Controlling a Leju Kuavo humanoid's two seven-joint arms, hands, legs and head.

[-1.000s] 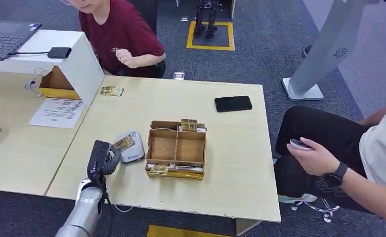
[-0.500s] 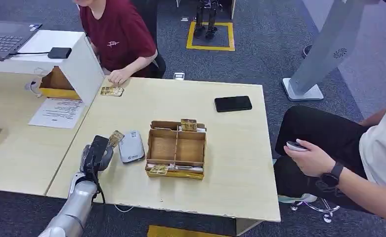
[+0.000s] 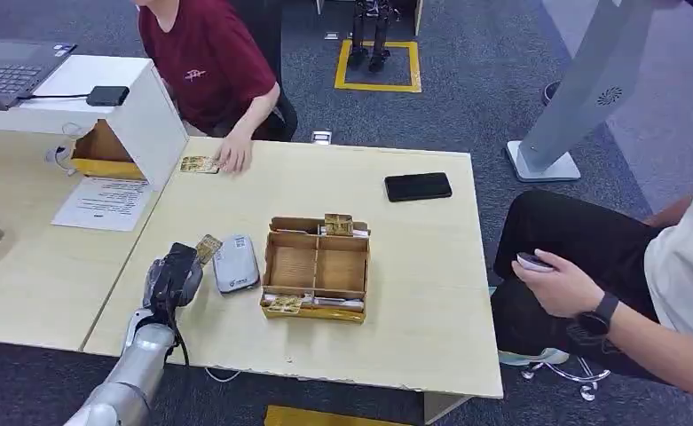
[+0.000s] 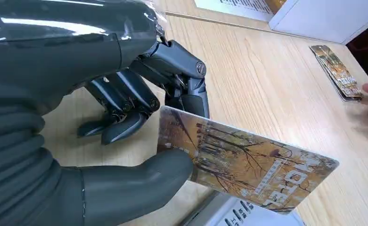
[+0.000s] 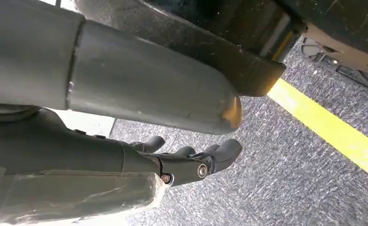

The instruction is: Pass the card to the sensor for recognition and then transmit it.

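head view: left hand [image 3: 176,277] pinches card [image 3: 208,248] between thumb and fingers, card just beside the grey sensor [image 3: 236,264], at its 9 o'clock. right hand [image 5: 191,162] hangs over carpet, fingers loosely extended, holding nothing.

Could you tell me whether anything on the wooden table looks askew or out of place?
Nothing looks spilled or damaged. The one oddity: a gold card sits atop the far rim of the compartmented wooden box, not in a slot. The left hand holds an autumn-print card beside the grey card reader.
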